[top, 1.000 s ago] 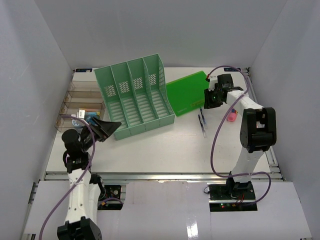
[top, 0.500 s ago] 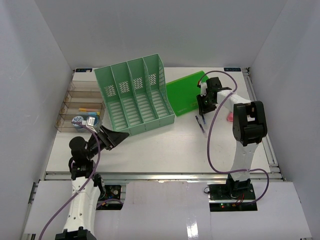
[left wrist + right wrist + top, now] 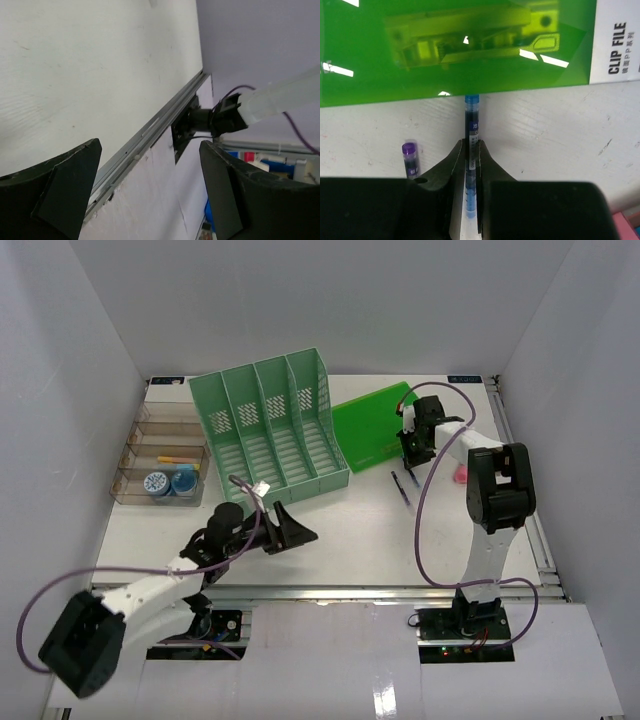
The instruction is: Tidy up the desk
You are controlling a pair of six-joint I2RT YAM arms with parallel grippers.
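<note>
On the white desk (image 3: 350, 540), my right gripper (image 3: 413, 447) stands at the near edge of a green clip file (image 3: 372, 425). In the right wrist view the right gripper (image 3: 471, 145) is shut on a blue pen (image 3: 471, 122), whose tip touches the file's edge (image 3: 455, 45). A second pen with a purple cap (image 3: 410, 159) lies just left of the fingers; from above it shows as a dark pen (image 3: 401, 487). My left gripper (image 3: 290, 530) hovers open near the desk's front middle. Nothing lies between the left gripper's (image 3: 150, 200) fingers, which frame the front rail (image 3: 150, 135).
A mint-green four-slot file rack (image 3: 270, 430) lies on its back at the rear centre. A clear compartment tray (image 3: 160, 455) at the left holds blue round items and small objects. A pink object (image 3: 462, 476) lies by the right rail.
My right gripper has moved down onto the pens and shut on the blue pen. My left arm has swung from the tray down and right to the desk's front middle, still open.
</note>
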